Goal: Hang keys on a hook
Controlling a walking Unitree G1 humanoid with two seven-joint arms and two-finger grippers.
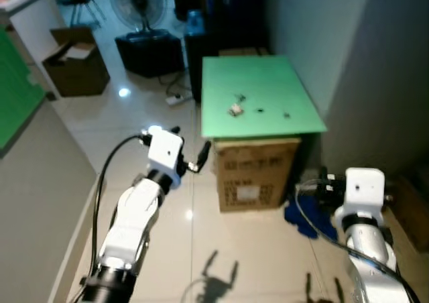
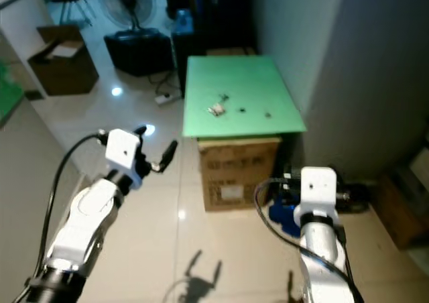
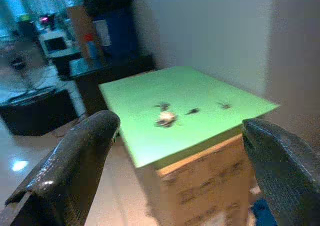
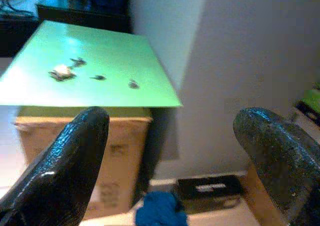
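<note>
Left wrist view: keys lying on green bench, ahead of left gripper, fingers spread, nearer than right gripper, also released.

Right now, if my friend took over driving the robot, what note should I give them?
Left gripper: jaws open, empty, raised ahead of the robot, short of the table.
Right gripper: jaws open, empty, raised toward the wall side of the table.
Keys: lying on the green tabletop, which sits on a cardboard box. A few small dark bits lie beside them, too blurry to identify.
Done: approach only; nothing picked up.
Left: step closer, grasp the keys, find the hook, hang them. I cannot make out a hook from here.
</note>
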